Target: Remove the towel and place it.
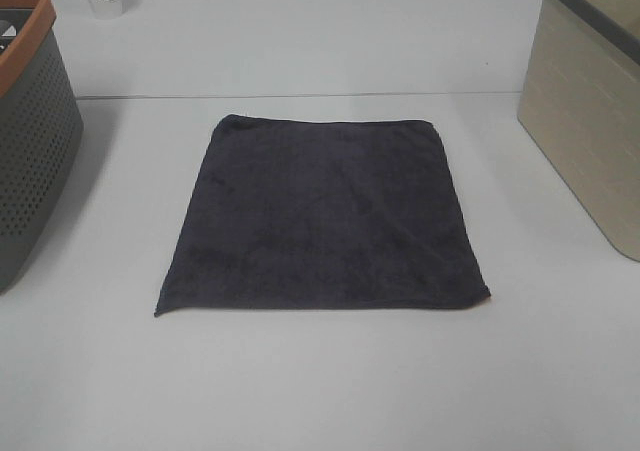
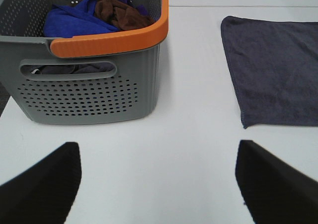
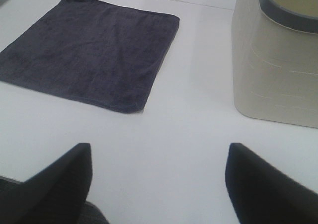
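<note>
White desk, basket at frame left, beige bin at right. Towel lies flat at centre frame. Judged soft, light, limp; pinch a corner or hem. Left pincer and right pincer spread wide, empty.

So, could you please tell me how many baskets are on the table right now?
2. A grey perforated basket with an orange rim stands at the table's left edge, holding cloths; a beige basket with a grey rim stands at the right edge. Others may lie out of view.
</note>
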`<state>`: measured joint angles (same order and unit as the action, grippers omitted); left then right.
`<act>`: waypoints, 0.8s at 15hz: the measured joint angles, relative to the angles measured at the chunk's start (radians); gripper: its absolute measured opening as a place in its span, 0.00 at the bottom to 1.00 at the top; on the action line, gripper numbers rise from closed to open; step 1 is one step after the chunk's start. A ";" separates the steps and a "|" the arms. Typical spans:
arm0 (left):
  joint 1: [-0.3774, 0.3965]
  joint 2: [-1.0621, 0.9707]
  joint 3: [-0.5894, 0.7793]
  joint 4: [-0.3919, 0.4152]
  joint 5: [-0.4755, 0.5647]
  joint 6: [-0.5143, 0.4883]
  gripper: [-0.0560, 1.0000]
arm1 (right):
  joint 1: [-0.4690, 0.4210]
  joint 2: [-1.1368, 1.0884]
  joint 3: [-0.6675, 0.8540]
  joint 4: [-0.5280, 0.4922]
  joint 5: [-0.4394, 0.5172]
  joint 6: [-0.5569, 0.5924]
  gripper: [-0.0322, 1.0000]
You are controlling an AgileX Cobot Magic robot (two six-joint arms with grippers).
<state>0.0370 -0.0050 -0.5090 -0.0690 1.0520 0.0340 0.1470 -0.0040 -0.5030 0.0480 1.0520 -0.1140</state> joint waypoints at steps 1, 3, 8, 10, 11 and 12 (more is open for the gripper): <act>0.000 0.000 0.000 0.000 0.000 0.000 0.80 | 0.000 0.000 0.000 0.000 0.000 0.000 0.75; 0.000 0.000 0.000 0.000 0.000 0.000 0.80 | 0.000 0.000 0.000 0.000 0.000 0.000 0.75; 0.000 0.000 0.000 0.000 0.000 0.000 0.80 | 0.000 0.000 0.000 0.000 0.000 0.000 0.75; 0.000 0.000 0.000 0.000 0.000 0.000 0.80 | 0.000 0.000 0.000 0.000 0.000 0.000 0.75; 0.000 0.000 0.000 0.000 0.000 0.000 0.80 | 0.000 0.000 0.000 0.000 0.000 0.000 0.75; 0.000 0.000 0.000 0.000 0.000 0.000 0.80 | 0.000 0.000 0.000 0.000 0.000 0.000 0.75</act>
<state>0.0370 -0.0050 -0.5090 -0.0690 1.0520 0.0340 0.1470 -0.0040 -0.5030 0.0480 1.0520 -0.1140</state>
